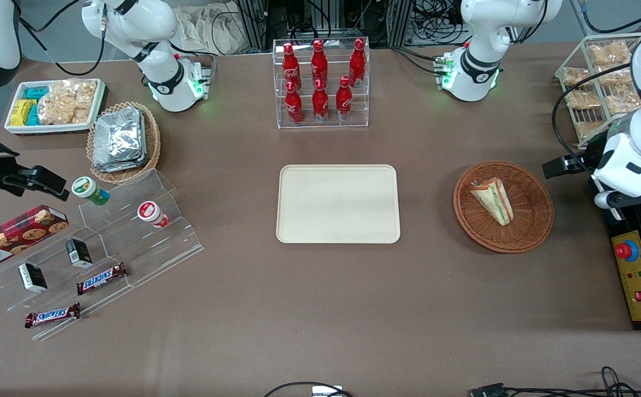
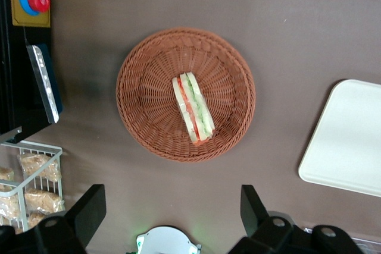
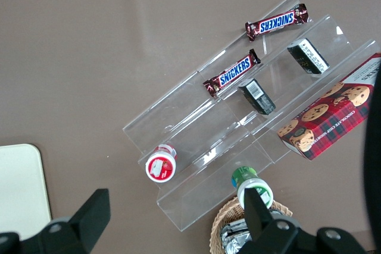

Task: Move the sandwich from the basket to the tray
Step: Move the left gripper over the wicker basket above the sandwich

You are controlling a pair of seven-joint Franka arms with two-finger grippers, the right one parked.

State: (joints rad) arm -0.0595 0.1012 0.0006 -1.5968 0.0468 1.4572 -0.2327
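Note:
The sandwich, a pale wedge with green and red-orange layers, lies in the round reddish-brown basket. The cream tray sits flat and bare at the table's middle, a short gap away from the basket. My gripper hangs high above the table, over bare cloth just off the basket's rim, and touches nothing. Its two black fingers stand wide apart with tablecloth and a white robot base showing between them. The working arm's wrist shows beside the basket at the table's edge.
A control box with a red button and a wire rack of snack bags flank the working arm. A clear rack of red bottles stands farther from the camera than the tray. Foil-packet basket and acrylic snack stand lie toward the parked arm's end.

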